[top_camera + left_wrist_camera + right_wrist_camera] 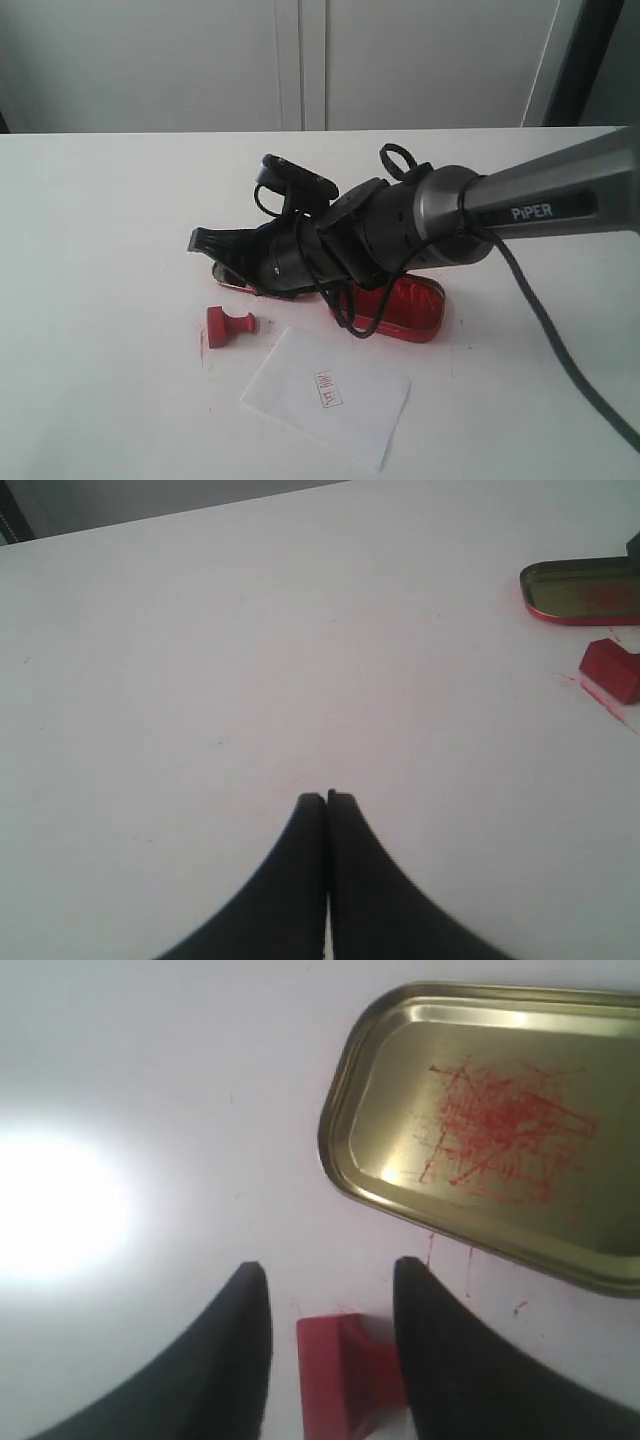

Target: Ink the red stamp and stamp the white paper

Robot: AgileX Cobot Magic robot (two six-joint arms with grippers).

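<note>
The red stamp (228, 325) lies on its side on the table, left of the white paper (345, 410). The paper bears a small red rectangular mark (328, 389). My right gripper (205, 242) reaches across from the right and hangs just behind and above the stamp. In the right wrist view this gripper (332, 1268) is open, and the red stamp (345, 1375) shows between its fingers, untouched. My left gripper (327, 798) is shut on nothing over bare table, with the red stamp (612, 668) off to one side. The left arm is out of the exterior view.
The red ink tin (405, 305) sits behind the paper, half hidden by the right arm. The gold tin lid (490, 1120), smeared with red ink, lies close to the stamp and also shows as the lid (585, 590). Red smudges mark the table near the stamp.
</note>
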